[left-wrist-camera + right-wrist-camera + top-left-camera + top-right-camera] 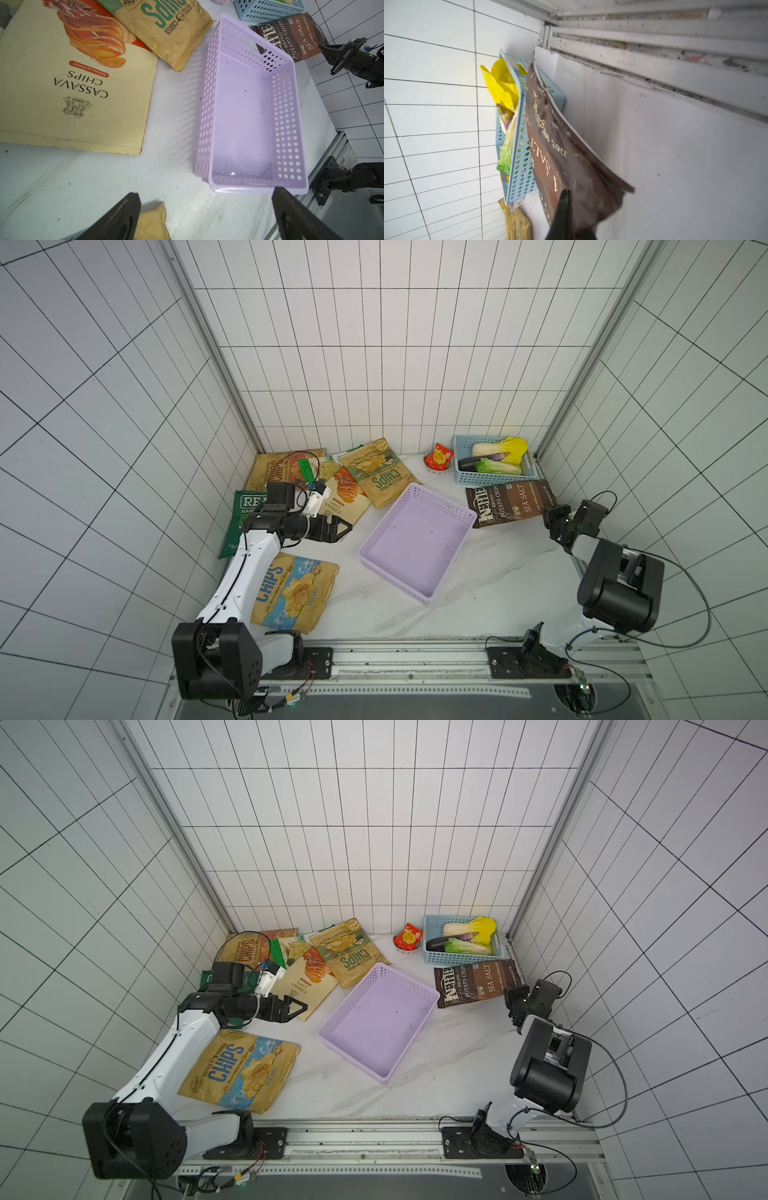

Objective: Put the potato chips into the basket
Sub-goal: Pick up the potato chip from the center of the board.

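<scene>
The brown Kettle chips bag (pixel 510 502) is being held by its edge in the right gripper (pixel 566 199), w/ jaws clamped on it, its far end bowing just beside the blue veg basket (pixel 519 145). I'd say it needs lifting clear before swinging across to the lilac basket (pixel 415 543), past the bag's far end. The left gripper (pixel 347 531) is hovering, jaws apart, empty. Pinch depth's hidden.

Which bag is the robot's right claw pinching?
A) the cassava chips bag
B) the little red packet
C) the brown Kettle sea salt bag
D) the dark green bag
C: the right wrist view shows the right gripper shut on an edge of the brown Kettle sea salt bag.
</scene>
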You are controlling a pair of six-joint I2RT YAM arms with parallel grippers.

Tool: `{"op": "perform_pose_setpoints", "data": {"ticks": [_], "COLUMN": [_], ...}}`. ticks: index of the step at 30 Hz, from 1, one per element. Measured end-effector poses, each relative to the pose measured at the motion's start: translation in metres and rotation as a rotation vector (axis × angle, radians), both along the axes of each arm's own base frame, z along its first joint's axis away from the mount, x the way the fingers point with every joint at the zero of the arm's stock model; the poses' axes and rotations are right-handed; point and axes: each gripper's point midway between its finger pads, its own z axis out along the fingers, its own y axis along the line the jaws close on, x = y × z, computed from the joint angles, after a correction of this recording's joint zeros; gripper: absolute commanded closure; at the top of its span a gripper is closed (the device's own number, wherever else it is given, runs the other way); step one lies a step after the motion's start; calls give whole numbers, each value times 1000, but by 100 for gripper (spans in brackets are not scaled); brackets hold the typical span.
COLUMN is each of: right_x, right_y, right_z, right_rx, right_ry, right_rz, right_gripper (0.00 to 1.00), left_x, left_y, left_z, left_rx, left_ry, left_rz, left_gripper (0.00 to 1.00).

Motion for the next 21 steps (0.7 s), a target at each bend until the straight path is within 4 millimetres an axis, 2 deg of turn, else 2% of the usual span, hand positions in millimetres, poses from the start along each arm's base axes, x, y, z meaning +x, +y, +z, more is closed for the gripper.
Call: {"op": "perform_pose_setpoints", "data": {"ticks": [2,5,8,11,13,16,21], "right_x": [-1,-2,1,4,3,-3,-20], "right_y": [0,5,16,35,45,71,107], "right_z": [27,56,90,122,135,157,217], "right_rx": [-54,-110,-175,-240,-274,-344,-448], "right_ry": [-29,-47,-76,-108,-122,-114,-196], "right_rz": [0,15,60,118,147,218,310], "right_gripper": [100,100,100,100,100,100,100], "left_x": [0,0,0,0,0,0,0], "left_y": [0,-1,-1,-1,0,-1,0], "left_z": [0,0,0,0,0,0,0], "left_rx": [-1,-3,-2,-2,-2,-2,-1], "left_ry": [0,0,0,0,-1,-1,-1], "left_rz": [-1,-3,-3,-4,-4,-4,-3], "left_gripper": [3,3,3,3,3,3,3]}}
